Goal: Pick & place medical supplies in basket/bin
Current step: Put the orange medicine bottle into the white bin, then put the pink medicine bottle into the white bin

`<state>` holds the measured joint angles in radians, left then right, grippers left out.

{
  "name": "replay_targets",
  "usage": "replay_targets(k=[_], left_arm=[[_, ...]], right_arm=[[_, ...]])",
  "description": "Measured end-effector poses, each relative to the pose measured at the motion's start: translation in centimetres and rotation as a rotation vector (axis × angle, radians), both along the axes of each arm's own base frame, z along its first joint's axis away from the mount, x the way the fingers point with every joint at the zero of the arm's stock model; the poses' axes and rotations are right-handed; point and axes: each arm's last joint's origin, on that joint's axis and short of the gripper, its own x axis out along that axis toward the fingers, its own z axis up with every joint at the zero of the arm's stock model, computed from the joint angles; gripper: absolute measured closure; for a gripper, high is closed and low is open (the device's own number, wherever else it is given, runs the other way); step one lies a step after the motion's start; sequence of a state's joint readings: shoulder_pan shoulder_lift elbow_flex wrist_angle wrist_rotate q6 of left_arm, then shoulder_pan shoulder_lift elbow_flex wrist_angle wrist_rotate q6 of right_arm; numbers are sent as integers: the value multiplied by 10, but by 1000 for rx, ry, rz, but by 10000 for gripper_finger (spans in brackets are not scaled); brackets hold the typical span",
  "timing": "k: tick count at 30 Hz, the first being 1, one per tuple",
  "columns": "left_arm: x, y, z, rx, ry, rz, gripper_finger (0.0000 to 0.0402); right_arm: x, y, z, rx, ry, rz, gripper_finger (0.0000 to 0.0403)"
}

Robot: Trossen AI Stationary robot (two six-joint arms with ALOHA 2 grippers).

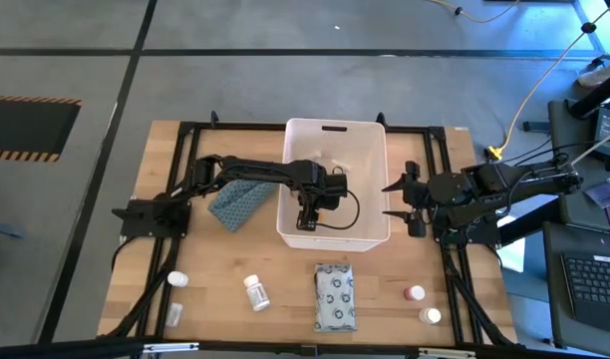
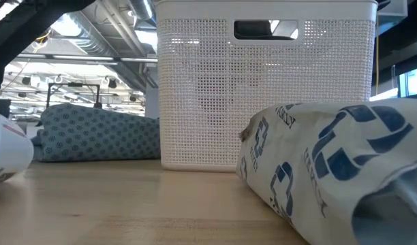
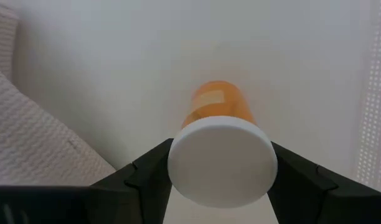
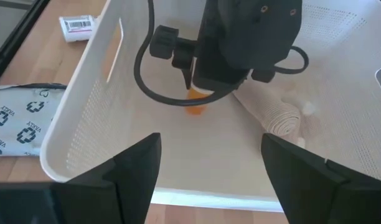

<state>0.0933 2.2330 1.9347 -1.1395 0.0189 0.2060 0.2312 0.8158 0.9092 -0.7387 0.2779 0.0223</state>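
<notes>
The white bin stands mid-table, and my left gripper reaches down into it, opening around an orange pill bottle with a white cap. From the right wrist view the bottle shows just below that gripper. A beige bandage roll lies on the bin floor. My right gripper waits open outside the bin's right wall. The white patterned soft pack lies flat in front of the bin. Small white bottles lie near the front edge. My left gripper is letting go of the orange bottle's white cap, one finger on each side of the cap. The fingers come from above, pointing down into the bin. The bottle is upright below them, orange end toward the bin floor; whether it touches the floor I cannot tell.
A blue-grey dotted soft pack lies against the bin's left side. Two bottles sit at the front left, and two more, one red-capped, at the front right. The black frame rails border the table.
</notes>
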Motion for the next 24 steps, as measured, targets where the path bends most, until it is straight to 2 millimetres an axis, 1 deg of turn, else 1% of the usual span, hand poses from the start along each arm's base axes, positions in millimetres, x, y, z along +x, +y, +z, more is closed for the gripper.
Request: replay_targets(k=[4, 8, 10, 12, 14, 16, 19, 22, 24], left_arm=[[-1, 0, 0, -4, 8, 1, 169], [-1, 0, 1, -4, 7, 1, 162], [-2, 0, 3, -3, 5, -2, 161], [-2, 0, 10, -3, 14, -7, 161], [-3, 0, 22, -3, 17, -4, 160], [-3, 0, 36, -3, 13, 10, 160], [-3, 0, 65, -3, -31, 35, 160], [-3, 0, 96, 3, -113, 38, 160], [-2, 0, 115, 7, -196, 42, 160]], right_arm=[[0, 0, 0, 1, 0, 0, 125], [0, 0, 0, 1, 0, 0, 125], [0, 0, 0, 0, 0, 0, 125], [0, 0, 0, 1, -1, 0, 125], [-1, 0, 3, 22, -13, -14, 125], [-3, -1, 12, 68, -45, -39, 125], [-9, -2, 27, 127, -75, -74, 125], [-18, -4, 37, 181, -31, -109, 125], [-26, -5, 43, 254, 10, -141, 125]])
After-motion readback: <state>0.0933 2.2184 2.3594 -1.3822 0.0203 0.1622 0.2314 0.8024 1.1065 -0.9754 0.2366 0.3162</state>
